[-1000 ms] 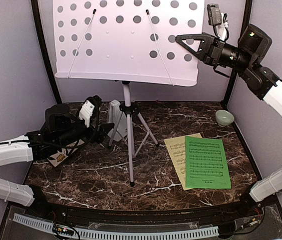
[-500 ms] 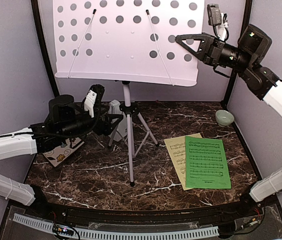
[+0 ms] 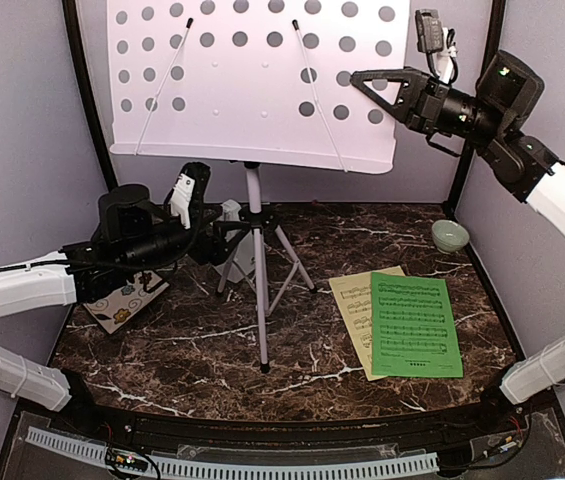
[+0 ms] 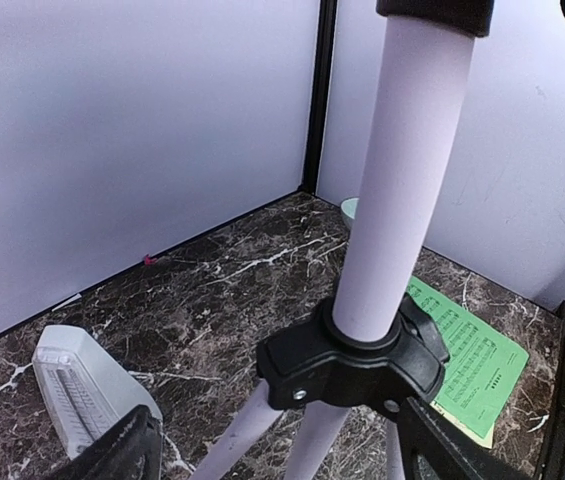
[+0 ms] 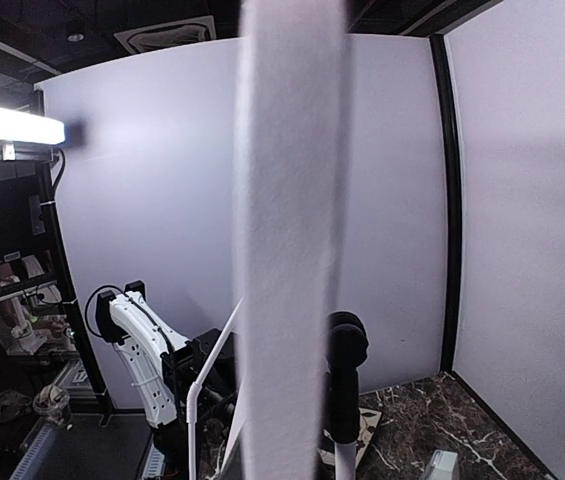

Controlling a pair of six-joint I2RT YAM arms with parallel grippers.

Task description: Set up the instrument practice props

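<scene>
Left pincer (image 3: pixel 230 232) gapes wide just short of the music stand (image 3: pixel 252 125) pole; right pincer (image 3: pixel 359 79) is clamped on its desk edge, blurred close-up.

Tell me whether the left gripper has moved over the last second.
Yes. The left gripper has slid right and up, away from the floral tile, toward the pole of the music stand; its open jaws are now just short of it.

A dark marble tabletop (image 3: pixel 182 350) (white-veined) lies central. Pale lilac walls (image 3: pixel 22 130) enclose it, black posts (image 3: pixel 92 100) at its back corners.
</scene>
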